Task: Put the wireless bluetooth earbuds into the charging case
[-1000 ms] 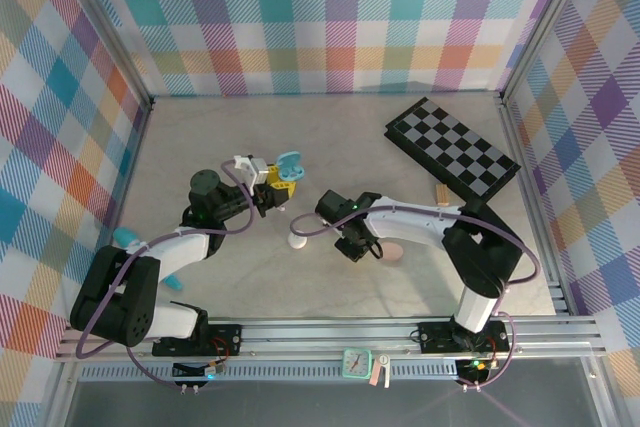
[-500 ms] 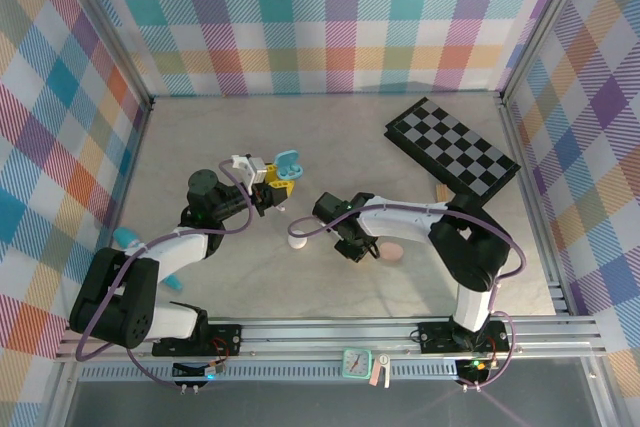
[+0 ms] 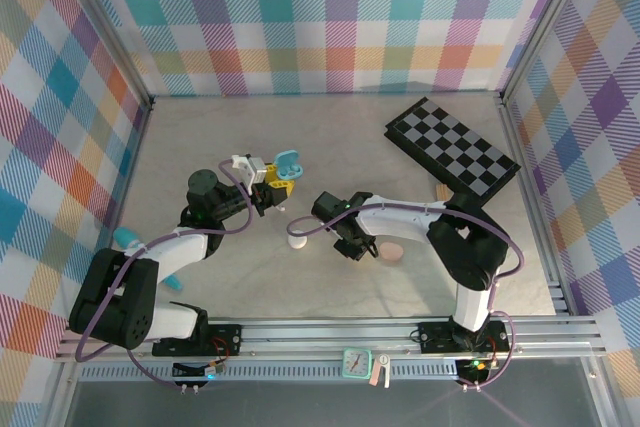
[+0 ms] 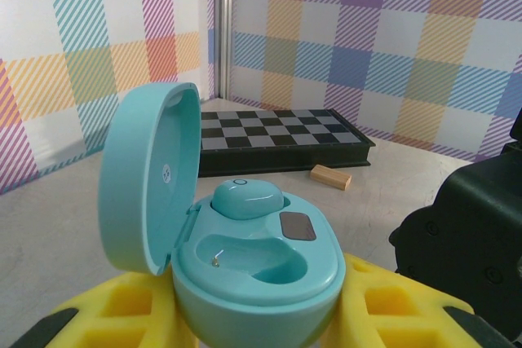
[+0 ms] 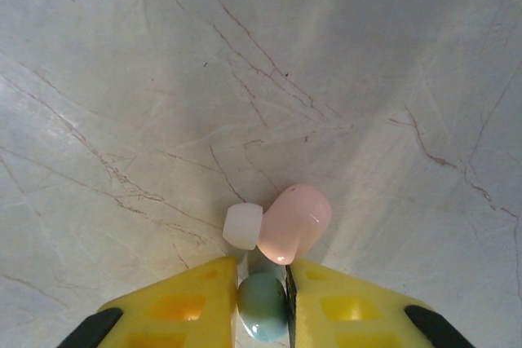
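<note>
Closing since a second ago, the right gripper [image 5: 263, 283] now pinches a teal bud [image 5: 263, 307], a pink bud [image 5: 292, 222] lying just beyond it, while the left gripper [image 4: 253, 315] clamps the open teal case, a second teal bud [image 4: 247, 199] seated inside.

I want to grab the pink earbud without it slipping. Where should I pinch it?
Pinch the fat round body of the pink earbud, coming straight down from above. It lies on its side on the table, and its white tip looks too small to hold. Mind the teal earbud right beside it.
</note>
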`<state>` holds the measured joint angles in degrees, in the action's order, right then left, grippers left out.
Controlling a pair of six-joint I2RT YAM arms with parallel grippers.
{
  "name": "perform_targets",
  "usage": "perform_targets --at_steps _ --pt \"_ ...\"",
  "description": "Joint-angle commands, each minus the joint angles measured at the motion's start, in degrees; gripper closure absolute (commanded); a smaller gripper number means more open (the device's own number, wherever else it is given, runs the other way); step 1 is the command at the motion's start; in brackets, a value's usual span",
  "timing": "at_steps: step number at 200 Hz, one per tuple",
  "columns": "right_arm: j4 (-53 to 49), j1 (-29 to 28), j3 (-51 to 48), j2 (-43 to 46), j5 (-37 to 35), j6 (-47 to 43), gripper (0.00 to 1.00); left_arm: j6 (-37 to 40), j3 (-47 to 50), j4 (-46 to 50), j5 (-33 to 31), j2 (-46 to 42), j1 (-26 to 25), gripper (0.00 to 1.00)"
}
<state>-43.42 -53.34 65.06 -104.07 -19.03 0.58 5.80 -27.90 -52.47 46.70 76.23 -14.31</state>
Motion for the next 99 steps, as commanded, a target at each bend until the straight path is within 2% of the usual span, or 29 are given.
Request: perform_targets --at_steps 1,58,99 --pt "-1.3 -0.4 0.3 3.1 0.8 0.8 0.79 0.8 0.5 -0.7 1.9 -1.5 0.7 0.66" --pt "0.7 2.4 -2.2 11.4 6.9 2.8 0.79 2.8 0.4 1.4 1.0 -2.1 -0.4 0.66" --pt "7.1 8.9 -7.3 23.2 20.2 5.7 0.80 4.9 -0.3 4.2 -0.7 -2.3 -2.6 0.66"
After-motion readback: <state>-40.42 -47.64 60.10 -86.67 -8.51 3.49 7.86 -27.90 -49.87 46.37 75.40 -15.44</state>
